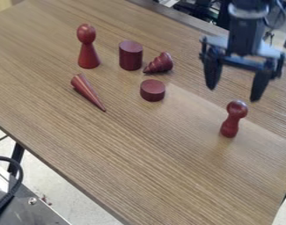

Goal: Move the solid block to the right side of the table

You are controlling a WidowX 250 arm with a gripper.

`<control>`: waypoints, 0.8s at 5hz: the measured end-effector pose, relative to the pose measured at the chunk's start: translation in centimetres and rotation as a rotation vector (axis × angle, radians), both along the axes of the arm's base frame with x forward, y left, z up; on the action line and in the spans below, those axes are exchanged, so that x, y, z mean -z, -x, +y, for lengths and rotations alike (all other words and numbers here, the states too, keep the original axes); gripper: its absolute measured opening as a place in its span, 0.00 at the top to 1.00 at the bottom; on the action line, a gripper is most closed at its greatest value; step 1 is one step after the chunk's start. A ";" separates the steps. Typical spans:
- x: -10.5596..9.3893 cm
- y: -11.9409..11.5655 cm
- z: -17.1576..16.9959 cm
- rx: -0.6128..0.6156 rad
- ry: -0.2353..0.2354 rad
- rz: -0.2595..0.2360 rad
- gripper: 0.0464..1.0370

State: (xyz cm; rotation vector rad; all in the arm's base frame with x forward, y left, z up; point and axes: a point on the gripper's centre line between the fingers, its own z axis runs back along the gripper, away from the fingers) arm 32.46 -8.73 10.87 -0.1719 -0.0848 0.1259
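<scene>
Camera view: my gripper (233,94) hangs open. The tall cylinder (130,57), probably my block, looks stiff, smooth, perhaps slippery; I'd pinch its sides at mid-height.

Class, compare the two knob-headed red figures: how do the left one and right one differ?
The left figure is taller than the right figure. The left figure's body flares like a cone; the right figure's narrows, then bulges at the foot. Both stand upright.
</scene>
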 end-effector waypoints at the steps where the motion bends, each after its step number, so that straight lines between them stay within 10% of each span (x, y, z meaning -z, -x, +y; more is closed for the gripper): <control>1: -0.8 0.4 1.3 -0.060 0.005 -0.008 0.04; 3: 0.6 0.3 3.2 -0.074 -0.018 0.056 0.04; 4: 1.3 -0.2 4.4 -0.060 -0.064 0.007 0.04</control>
